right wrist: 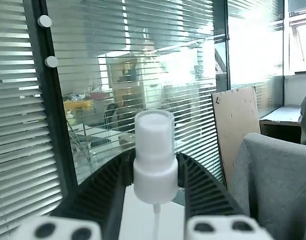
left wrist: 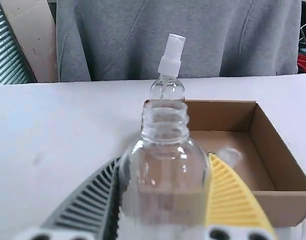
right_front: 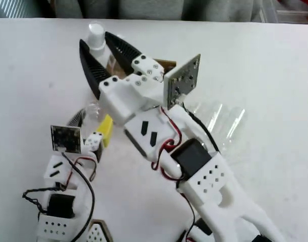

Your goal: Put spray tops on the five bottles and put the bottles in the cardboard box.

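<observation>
My left gripper (left wrist: 165,167) is shut on a clear bottle (left wrist: 163,165) with no top, held upright between its grey and yellow fingers; in the high view that gripper (right_front: 93,115) is at the lower left. My right gripper (right wrist: 155,160) is shut on a white spray top (right wrist: 154,150), its thin tube hanging down. From above, its black fingers (right_front: 88,63) flank a white spray top (right_front: 97,36) at the far left. Behind the held bottle stands another bottle (left wrist: 167,89) with a spray top on. The cardboard box (left wrist: 273,165) lies open just to its right.
Clear bottles (right_front: 219,121) lie on the table to the right of my right arm, which covers most of the box (right_front: 165,64) from above. Something clear (left wrist: 228,155) lies on the box floor. A grey cloth hangs at the far edge.
</observation>
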You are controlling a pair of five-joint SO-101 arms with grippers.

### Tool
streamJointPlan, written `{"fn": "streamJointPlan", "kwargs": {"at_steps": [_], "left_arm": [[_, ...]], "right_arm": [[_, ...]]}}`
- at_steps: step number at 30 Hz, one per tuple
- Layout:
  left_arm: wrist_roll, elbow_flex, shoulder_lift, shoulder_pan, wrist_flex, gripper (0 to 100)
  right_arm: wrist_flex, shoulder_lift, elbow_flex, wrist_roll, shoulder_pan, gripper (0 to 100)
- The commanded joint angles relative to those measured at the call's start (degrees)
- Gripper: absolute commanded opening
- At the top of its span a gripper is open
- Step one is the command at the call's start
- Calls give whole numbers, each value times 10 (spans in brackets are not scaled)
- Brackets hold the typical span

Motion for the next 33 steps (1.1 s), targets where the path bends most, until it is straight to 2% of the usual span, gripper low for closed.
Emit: {"fn": "streamJointPlan", "kwargs": {"at_steps": [1,9,15,33], "left_arm": [[5,-1,-11,3,-18,22],[5,-1,-11,3,-18,22],[5,-1,-11,3,-18,22],[5,-1,-11,3,-15,22]], "right_arm": [[38,5,-29,2,2,58],[85,56,-71,8,1,58],[147,70,-127,-40,1,58],[166,74,-151,-88,1,58]]}}
